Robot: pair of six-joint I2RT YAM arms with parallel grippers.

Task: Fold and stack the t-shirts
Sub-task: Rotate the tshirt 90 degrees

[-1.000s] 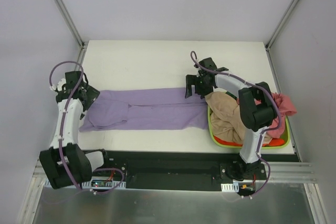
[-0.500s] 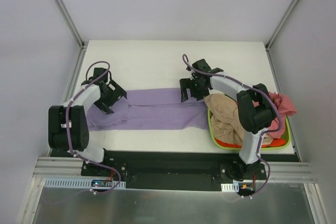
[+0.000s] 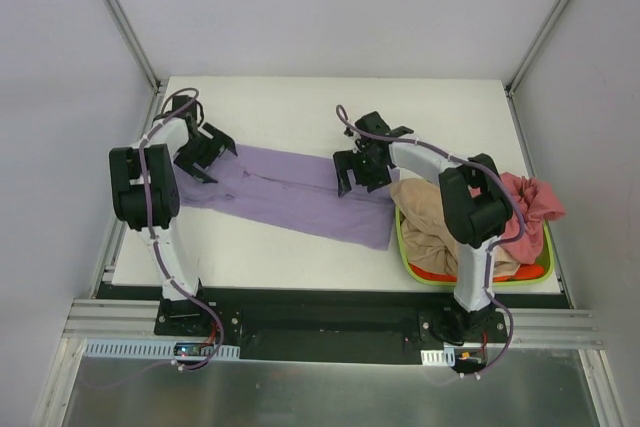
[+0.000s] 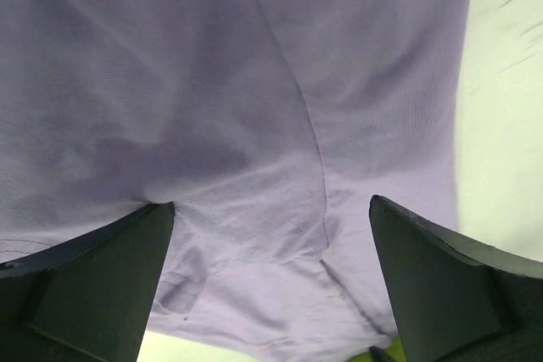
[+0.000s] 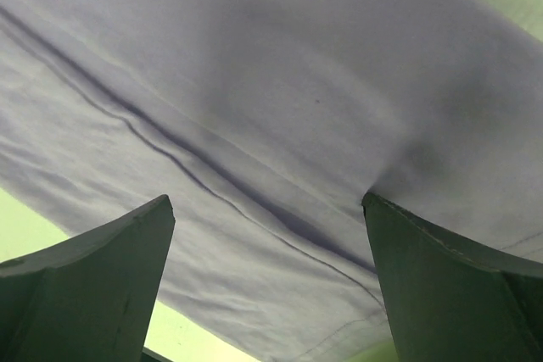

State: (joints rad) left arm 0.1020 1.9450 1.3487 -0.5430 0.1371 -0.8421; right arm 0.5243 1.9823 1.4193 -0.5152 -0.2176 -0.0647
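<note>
- Left claw (image 3: 205, 152): released, jaws spread wide, nothing pinched. We see its fingers (image 4: 93, 286) set far apart and low over the cloth.
- Between and ahead of those fingers, it's all lavender shirt (image 4: 254, 82), with a seam running down the middle and soft wrinkles.
- Right claw (image 3: 357, 169): also wide open, gripping nothing. Its fingers (image 5: 85, 286) straddle the same shirt, and a long fold line crosses ahead of them.
- Out from the left claw, the shirt lies in a long slanted band across the table (image 3: 300, 112) to the right claw, which sits on its far edge.
- Just past the right claw, on its outer, nearer side, stands the lime basket (image 3: 405, 247). The band's near corner ends right beside it.
- A tan shirt (image 3: 430, 217) is heaped in that basket, close to the right claw.
- Farther out still, a pinkish-red shirt (image 3: 530, 197) spills over the basket's outer rim.
</note>
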